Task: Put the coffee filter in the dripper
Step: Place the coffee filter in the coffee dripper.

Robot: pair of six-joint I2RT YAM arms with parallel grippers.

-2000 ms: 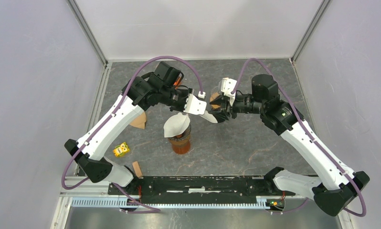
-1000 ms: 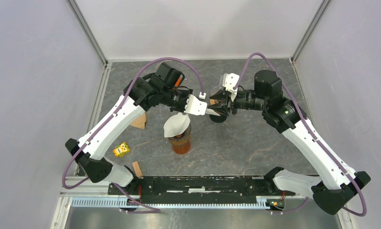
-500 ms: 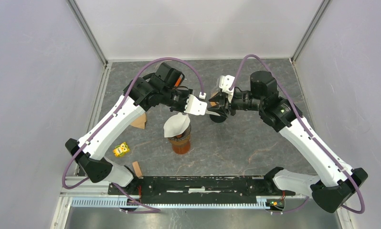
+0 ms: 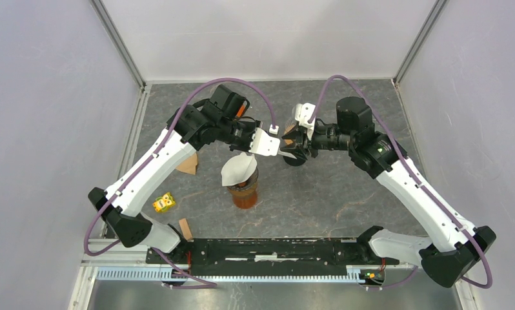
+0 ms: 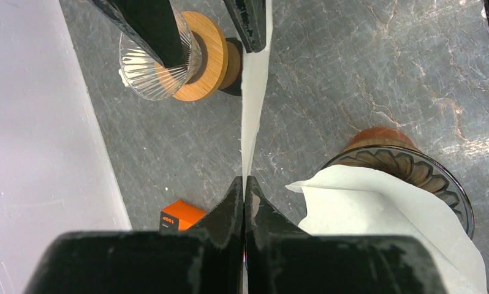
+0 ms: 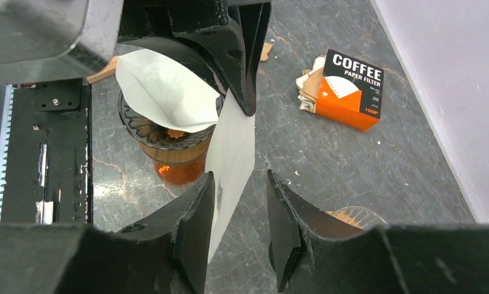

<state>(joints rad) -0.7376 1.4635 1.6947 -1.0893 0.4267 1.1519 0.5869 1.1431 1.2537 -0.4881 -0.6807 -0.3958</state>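
Note:
My left gripper [image 4: 275, 146] is shut on a flat white coffee filter [image 5: 252, 110], held edge-on above the table. My right gripper [image 6: 239, 184] is open, and its jaws stand by that filter's free end [image 6: 230, 165], the left finger closest to it. An amber glass dripper [image 4: 243, 188] stands below the left gripper with another white filter [image 4: 237, 169] sitting crookedly in it. A clear ribbed dripper with a wooden ring [image 5: 168, 61] stands under the right gripper.
An orange coffee filter box [image 6: 350, 89] lies with loose brown papers by the back wall. A brown paper [image 4: 187, 165], a yellow object [image 4: 164, 203] and a small brown piece [image 4: 185, 227] lie at the left. A black rail [image 4: 268, 250] runs along the near edge.
My right gripper has barely moved, its open jaws still by the filter held by the left gripper. The left arm has stayed still.

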